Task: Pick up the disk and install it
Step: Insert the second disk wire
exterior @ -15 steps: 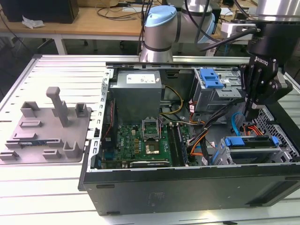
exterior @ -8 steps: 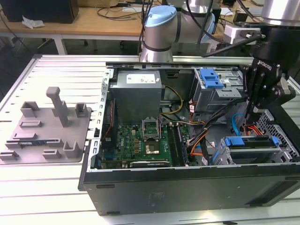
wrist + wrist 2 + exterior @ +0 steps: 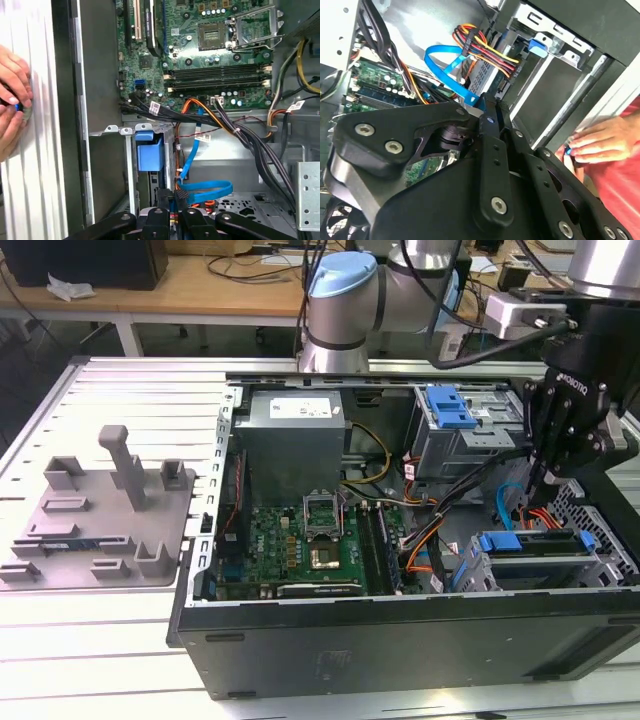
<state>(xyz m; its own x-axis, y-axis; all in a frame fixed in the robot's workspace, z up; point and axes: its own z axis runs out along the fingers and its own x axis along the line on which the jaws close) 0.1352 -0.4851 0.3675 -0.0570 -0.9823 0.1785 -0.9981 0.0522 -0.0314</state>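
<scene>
Here's the gripper [image 3: 541, 478], hanging inside the open computer case [image 3: 300, 660], fingers drawn in close together. Just below and beside the fingertips sits the disk [image 3: 540, 552], a flat grey drive framed by a bright blue carrier, lying level in the lower drive bay [image 3: 600, 565] at the case's front corner. In the second wrist view bare metal of the case and drive bay shows past the fingertips, with a loose bundle of red, yellow and black power wires [image 3: 487, 52]. In the first wrist view the blue carrier end [image 3: 149, 155] sits in the bay's mouth, right next to the gripper. A looped blue data cable [image 3: 206, 190] lies touching or almost touching the fingertips; I can't tell which. Further from the gripper, the upper drive cage [image 3: 455, 445] carries a blue latch piece [image 3: 449, 406], and across the case floor lies the green motherboard [image 3: 290, 540] with the grey power supply [image 3: 295, 440] beyond it. Orange and black cables [image 3: 425, 540] cross between board and bay. A person's hand [image 3: 12, 97] rests on the slatted table outside the case wall, pinching something small and blue. Well away from the gripper, a grey moulded fixture [image 3: 100, 520] sits on the table [image 3: 100, 630].
</scene>
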